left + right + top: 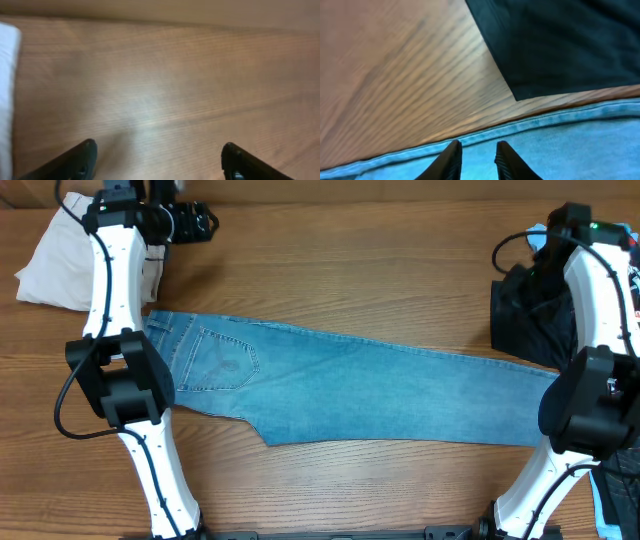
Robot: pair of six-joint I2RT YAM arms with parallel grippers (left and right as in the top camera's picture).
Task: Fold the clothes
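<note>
Light-blue jeans (380, 385) lie flat across the table, waist and stitched back pocket (225, 360) at the left, leg ends at the right. My right gripper (478, 146) hangs by the black tee's near-left corner, just behind the jeans' seamed edge. Its jaws are narrowed to a small gap, and flat fabric shows between them. In the overhead view its fingers are hidden under the right arm (590, 395). My left gripper (195, 222) is at the far left, away from the jeans. In the left wrist view this gripper (157, 147) is wide open over bare wood.
A beige garment (55, 255) is bunched at the back left, and its pale edge (6, 90) shows beside my left gripper. A black tee (520, 315) lies at the back right, close to the jeans' edge (560, 40). A pale-blue garment (615, 490) sits at the front right corner.
</note>
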